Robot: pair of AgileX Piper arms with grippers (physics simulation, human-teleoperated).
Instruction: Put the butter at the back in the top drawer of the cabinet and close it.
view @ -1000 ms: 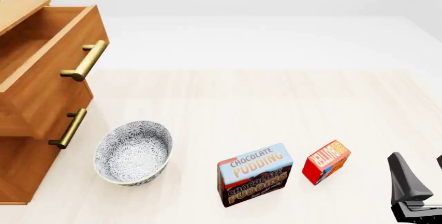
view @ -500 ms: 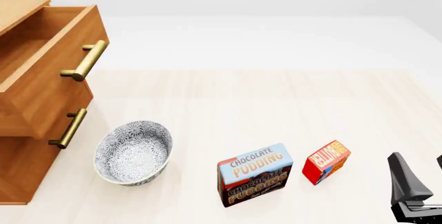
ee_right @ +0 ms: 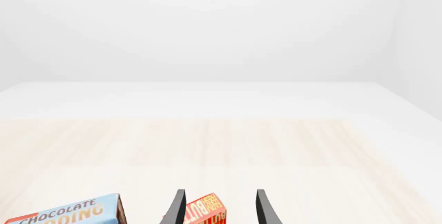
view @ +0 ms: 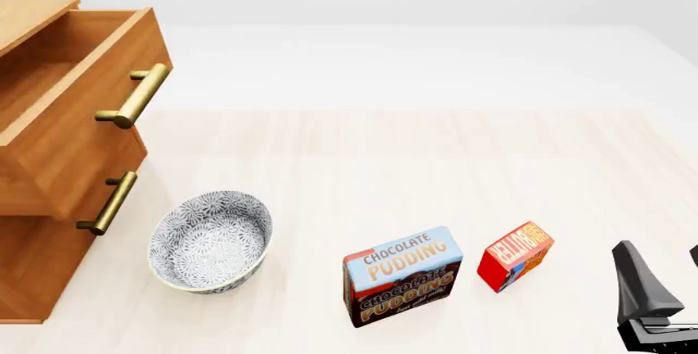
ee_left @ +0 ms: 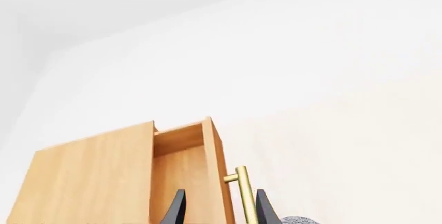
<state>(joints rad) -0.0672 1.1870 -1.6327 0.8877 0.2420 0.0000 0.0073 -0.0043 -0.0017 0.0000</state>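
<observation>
Butter point(view: 515, 266) is not yet picked up: the small red box stands on the table point(view: 436, 166) at the near right, just right of the Chocolate Pudding box point(view: 401, 275) and apart from it. Nothing touches it. The task's placing and closing steps are both ahead of you.

What is already in your favour is the top drawer point(view: 77, 117) of the cabinet point(view: 28, 272) at the far left, which stands pulled out, its brass handle point(view: 133, 95) pointing toward the middle of the table. As far as the front view shows, its inside holds nothing.

Your right gripper point(ee_right: 218, 208) sits near the right edge, on the near side of the butter, its fingers spread with nothing between them; in its wrist view the red box lies straight ahead in the gap's line. Your left gripper point(ee_left: 218, 208) is above the cabinet, fingers also spread and empty, looking down at the pulled-out drawer and its handle.

A patterned bowl point(view: 209, 241) rests on the table just in front of the cabinet, below the drawer, so mind it on the carry across.

Left for you, by my reckoning: grasp the butter, carry it left to the drawer's back, release, then push the drawer shut.
</observation>
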